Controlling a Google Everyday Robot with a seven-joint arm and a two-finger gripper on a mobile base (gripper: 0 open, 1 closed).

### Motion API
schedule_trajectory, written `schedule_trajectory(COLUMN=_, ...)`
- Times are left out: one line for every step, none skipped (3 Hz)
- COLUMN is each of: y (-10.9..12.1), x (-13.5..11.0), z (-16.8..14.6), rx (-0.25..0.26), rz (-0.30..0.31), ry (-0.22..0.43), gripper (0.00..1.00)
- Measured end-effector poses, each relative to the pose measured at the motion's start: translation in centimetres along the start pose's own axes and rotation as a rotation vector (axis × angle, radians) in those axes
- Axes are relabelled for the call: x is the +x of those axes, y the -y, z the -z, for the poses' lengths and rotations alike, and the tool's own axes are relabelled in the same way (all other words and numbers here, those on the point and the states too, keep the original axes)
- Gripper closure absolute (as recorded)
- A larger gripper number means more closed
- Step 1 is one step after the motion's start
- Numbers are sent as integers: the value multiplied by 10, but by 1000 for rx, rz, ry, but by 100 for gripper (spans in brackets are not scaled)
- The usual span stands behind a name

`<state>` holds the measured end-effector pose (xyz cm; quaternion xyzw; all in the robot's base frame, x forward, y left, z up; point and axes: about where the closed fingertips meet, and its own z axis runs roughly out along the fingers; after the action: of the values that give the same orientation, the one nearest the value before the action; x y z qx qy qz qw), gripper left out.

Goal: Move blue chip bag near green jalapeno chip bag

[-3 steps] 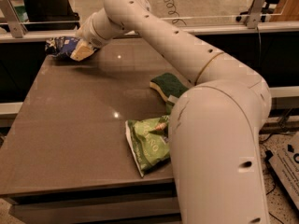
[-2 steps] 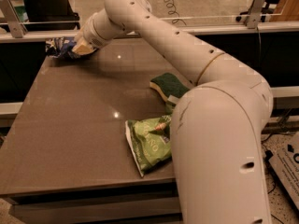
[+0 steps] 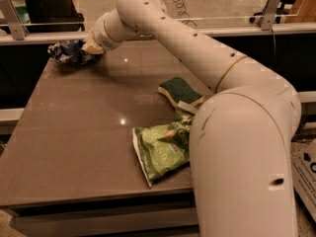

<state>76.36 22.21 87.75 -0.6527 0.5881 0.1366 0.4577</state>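
**Blue chip bag point(image 3: 68, 52) met by the tool point(image 3: 92, 45), well apart from the green jalapeno chip bag point(image 3: 160, 152)**

I have the arm point(image 3: 197, 48) stretched a long way from the green jalapeno chip bag. The blue chip bag lies crumpled at the corner of the tabletop point(image 3: 74, 132) diagonally farthest from it, so nothing shorter would reach. The tool sits against that bag's right side, touching it. I cannot tell from my view whether the tool is spread, pressed together or pinching the foil, because its tip is buried against the crinkles.

I judge this to be the grasp step, with the carry not yet begun.

The green jalapeno chip bag lies flat at the near edge, its right part hidden behind the robot's own body. A sponge point(image 3: 178, 90), yellow with a dark green top, lies just beyond it on the far side. The bare surface to the left of the green jalapeno chip bag therefore looks like the sensible place to set down.

My worry is the foil. A crumpled, slick bag gives only a thin fold to hold, and on a long carry it could slip free.
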Motion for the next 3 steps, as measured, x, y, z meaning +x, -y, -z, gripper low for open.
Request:
schedule_trajectory(y=3, x=-11, z=27, rx=-2, rz=20, ry=29, gripper=100)
schedule_trajectory(y=-3, x=-30, z=66, rx=-30, rz=65, ry=75, gripper=100)
schedule_trajectory(y=-24, x=-45, z=111, rx=-72, rz=109, ry=121, gripper=100)
